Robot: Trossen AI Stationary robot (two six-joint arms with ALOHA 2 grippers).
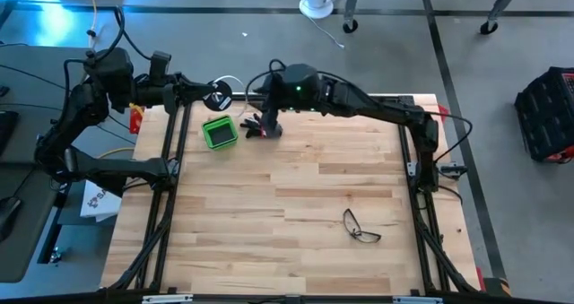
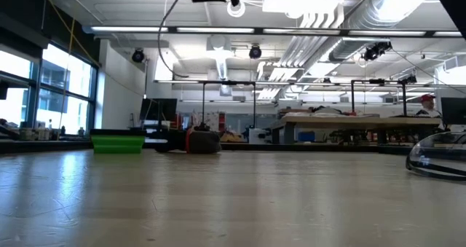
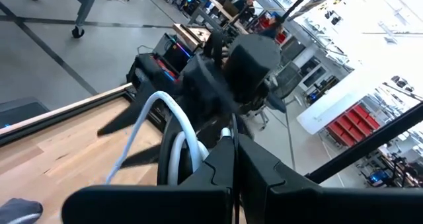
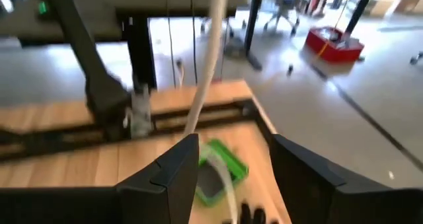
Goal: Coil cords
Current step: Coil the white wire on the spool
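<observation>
White cord (image 4: 210, 65) between parted right gripper (image 4: 232, 159) fingers, left gripper (image 3: 234, 159) fingers clenched on its loop, high view unclear.

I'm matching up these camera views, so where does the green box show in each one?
High: green box on the table, far-left part.
Low: green box at left, far off.
Left wrist: not in it.
Right wrist: green box behind the cord.
Shared landmark: the table.
</observation>
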